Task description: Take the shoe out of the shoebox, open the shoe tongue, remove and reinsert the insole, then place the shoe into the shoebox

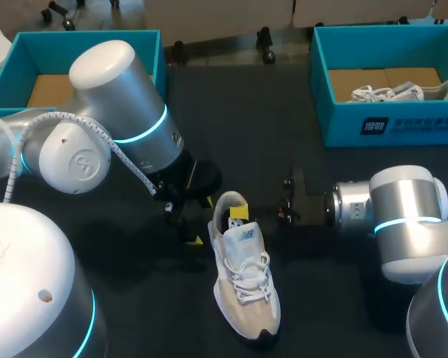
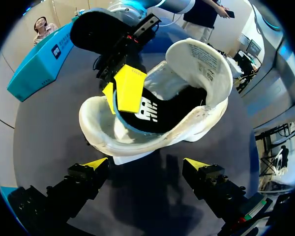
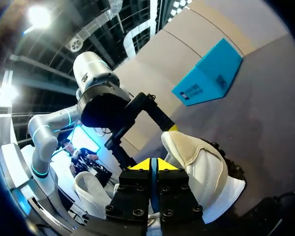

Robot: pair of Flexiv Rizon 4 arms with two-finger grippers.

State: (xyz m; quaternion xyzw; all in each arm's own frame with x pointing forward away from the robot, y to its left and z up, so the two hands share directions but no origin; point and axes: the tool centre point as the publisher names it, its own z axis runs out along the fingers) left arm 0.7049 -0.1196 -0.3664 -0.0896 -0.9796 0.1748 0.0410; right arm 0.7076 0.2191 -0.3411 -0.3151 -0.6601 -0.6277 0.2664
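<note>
Left shoebox (image 1: 82, 52) is at the far left of the counter (image 1: 284, 149), with only a brown bottom showing inside. Left hand (image 2: 145, 163) comes next. Its fingers are spread wide with nothing between them, parked just beside the shoe's left flank. The shoe sits ahead of the tips, no contact that I can see.

Shoe (image 1: 246, 280) is mid-counter, out of both boxes, standing on its sole. Long axis runs near-far with a slight slant, heel at the far end, toe toward the robot. Tongue (image 2: 201, 59) is folded up and open. Insole (image 2: 152, 115) lies inside, dark with a pale blue rim, and its heel end looks lifted a bit.

Right hand (image 3: 151, 164) comes in from the right over the heel end, fingers nearly closed and pinching that blue rim. Right shoebox (image 1: 373, 127) is at the far right with a second shoe (image 1: 392, 93) in it.

Judgement: this is the insole step; coming out or going back in, can't tell. Key relation: the grip is at the heel, and the rest of the insole runs from there toward the toe, i.e. toward the robot. A pull-out would go up and away from the robot along that axis, a push-in the reverse. Right hand has the insole. Left hand is the free one nearest to steady the shoe, which lies to its right. Risk: unbraced, the shoe lifts with the insole.
</note>
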